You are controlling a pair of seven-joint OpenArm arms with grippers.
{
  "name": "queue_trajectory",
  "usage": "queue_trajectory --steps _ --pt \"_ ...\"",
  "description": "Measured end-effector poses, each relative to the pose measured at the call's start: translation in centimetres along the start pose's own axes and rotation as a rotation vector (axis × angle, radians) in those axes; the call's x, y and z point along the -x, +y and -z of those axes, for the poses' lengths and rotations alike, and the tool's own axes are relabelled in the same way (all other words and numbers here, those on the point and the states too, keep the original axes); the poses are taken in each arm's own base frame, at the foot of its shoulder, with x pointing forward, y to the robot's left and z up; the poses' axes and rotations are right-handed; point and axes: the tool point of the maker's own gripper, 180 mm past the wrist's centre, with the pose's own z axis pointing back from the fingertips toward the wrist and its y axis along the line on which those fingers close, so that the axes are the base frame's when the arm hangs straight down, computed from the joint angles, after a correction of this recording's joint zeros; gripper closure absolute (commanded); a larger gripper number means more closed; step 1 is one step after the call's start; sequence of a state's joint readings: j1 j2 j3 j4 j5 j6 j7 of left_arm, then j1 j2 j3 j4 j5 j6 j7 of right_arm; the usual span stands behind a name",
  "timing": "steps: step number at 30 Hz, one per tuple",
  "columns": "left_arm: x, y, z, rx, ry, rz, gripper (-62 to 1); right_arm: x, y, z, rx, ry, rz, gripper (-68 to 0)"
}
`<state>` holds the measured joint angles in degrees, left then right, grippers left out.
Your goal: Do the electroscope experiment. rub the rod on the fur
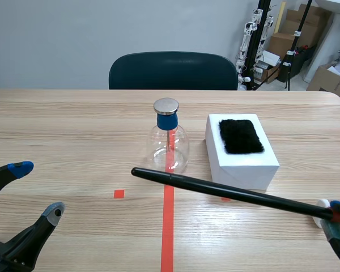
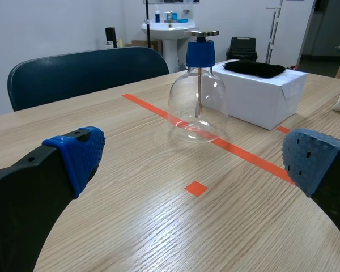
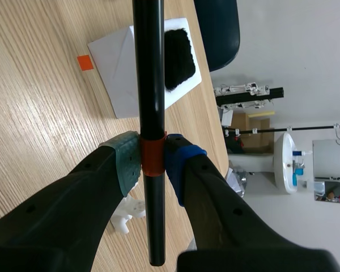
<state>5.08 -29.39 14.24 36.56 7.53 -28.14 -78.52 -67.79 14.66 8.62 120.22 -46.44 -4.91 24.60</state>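
**A:** How did the right claw (image 3: 153, 164) stand?

**B:** It was clenched on the rod (image 1: 226, 190). Its dotted pads (image 3: 127, 164), one grey-green and one blue, pressed an orange-red band (image 3: 152, 157) near the rod's held end.

**A:** And the left claw (image 2: 195, 164)?

**B:** It was spread wide and held nothing, low over the wood-grain table (image 1: 73, 124).

**A:** What was the rod like?

**B:** It was long, straight, round, smooth and black. It ran from the right claw out above the table. Its free tip lay in front of the electroscope (image 1: 168, 144), a clear glass flask with a blue cap and a flat metal disc on top.

**A:** Where was the fur (image 1: 241, 136)?

**B:** It was a flat, shaggy black patch with rounded corners, lying on top of a white box (image 1: 243, 167) just beside the flask. It lay ahead of the right claw. The rod crossed in front of the box and was apart from the fur.
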Motion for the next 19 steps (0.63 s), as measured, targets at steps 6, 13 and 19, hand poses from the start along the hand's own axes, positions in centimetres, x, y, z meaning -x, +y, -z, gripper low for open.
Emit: queue_trajectory --steps 6,13,19 --pt "0.00 0.00 0.00 0.000 0.000 0.000 -62.3 0.00 0.00 0.00 0.000 0.000 0.000 -10.2" --pt "0.00 0.00 0.00 0.000 0.000 0.000 -62.3 -0.15 0.00 0.00 0.000 -0.008 0.000 -10.2" --pt "0.00 0.00 0.00 0.000 0.000 0.000 -62.3 -0.14 0.00 0.00 0.000 -0.008 0.000 -10.2"
